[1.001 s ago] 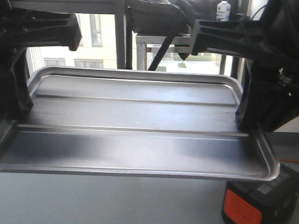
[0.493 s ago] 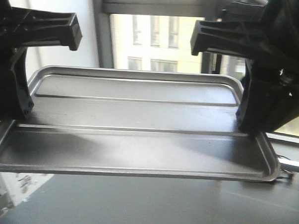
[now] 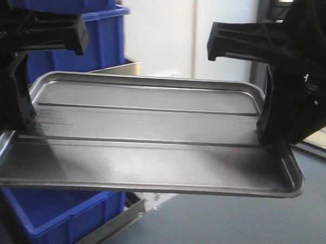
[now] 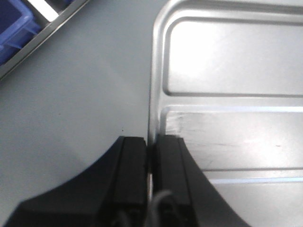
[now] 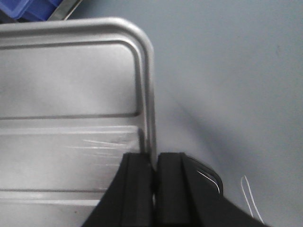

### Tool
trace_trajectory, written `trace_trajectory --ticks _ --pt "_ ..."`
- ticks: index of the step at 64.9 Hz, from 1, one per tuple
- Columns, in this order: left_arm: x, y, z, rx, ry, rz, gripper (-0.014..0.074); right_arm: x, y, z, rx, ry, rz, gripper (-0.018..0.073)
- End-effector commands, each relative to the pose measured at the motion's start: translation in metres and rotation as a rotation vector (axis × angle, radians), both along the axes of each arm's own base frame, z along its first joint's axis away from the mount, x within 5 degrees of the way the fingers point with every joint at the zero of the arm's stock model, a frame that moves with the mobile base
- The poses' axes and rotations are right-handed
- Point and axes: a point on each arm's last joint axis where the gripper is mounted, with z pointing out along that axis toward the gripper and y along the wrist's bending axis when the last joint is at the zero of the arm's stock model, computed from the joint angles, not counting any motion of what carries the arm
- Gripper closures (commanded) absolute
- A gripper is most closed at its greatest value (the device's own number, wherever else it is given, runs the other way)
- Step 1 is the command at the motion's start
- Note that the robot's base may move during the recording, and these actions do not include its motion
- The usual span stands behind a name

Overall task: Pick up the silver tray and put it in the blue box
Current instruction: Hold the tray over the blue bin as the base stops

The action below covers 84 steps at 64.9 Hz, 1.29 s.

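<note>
Closest to you in the front view is the near rim of the large, shallow, rectangular silver tray point(image 3: 150, 170) of shiny metal. It hangs level in the air, with its two long ridges running side to side across the recessed centre.

Both claws have it by the short ends. Your left gripper point(image 4: 150, 153) is closed on the left rim, which is pinched between its two black fingers, one outside the lip and one inside on the tray floor. Your right gripper point(image 5: 154, 165) is clamped on the right rim in the same manner. Both grips sit about midway along their ends.

Below the tray's left near corner sits the deep blue plastic blue box point(image 3: 56, 214). Only part of it shows, so you cannot tell how far the tray overlaps it. The tray is above it, not inside. A dull metal rail point(image 3: 112, 222) runs beside the box, and a grey surface point(image 3: 228, 227) spreads under the tray's right half.

Beyond the far left corner stand more blue crates point(image 3: 104, 44), one above another, and behind them is a pale white wall point(image 3: 161, 30).
</note>
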Motion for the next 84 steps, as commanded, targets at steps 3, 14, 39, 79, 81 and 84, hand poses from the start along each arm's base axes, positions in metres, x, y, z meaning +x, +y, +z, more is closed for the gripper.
trace_trajectory --ticks 3,14,39,79,81,84 --pt "-0.0001 0.0062 0.0122 0.02 -0.045 0.01 0.0605 0.0022 -0.0074 0.0149 -0.029 -0.063 -0.002 0.0508" --pt "-0.0001 0.0062 0.0122 0.02 -0.045 0.01 0.0605 0.0022 -0.0074 0.0149 -0.029 -0.063 -0.002 0.0508" --pt "-0.0001 0.0062 0.0122 0.02 -0.045 0.01 0.0605 0.0021 -0.0075 0.0149 -0.03 -0.062 -0.002 0.0508" --pt "-0.0001 0.0062 0.0122 0.02 -0.045 0.01 0.0605 0.0021 -0.0075 0.0149 -0.03 -0.062 -0.002 0.0508" --pt "-0.0001 0.0062 0.0122 0.02 -0.045 0.01 0.0605 0.0021 -0.0075 0.0149 -0.03 -0.062 -0.002 0.0508" --pt "-0.0001 0.0062 0.0122 0.02 -0.045 0.01 0.0605 0.0021 -0.0075 0.0149 -0.03 -0.062 -0.002 0.0508"
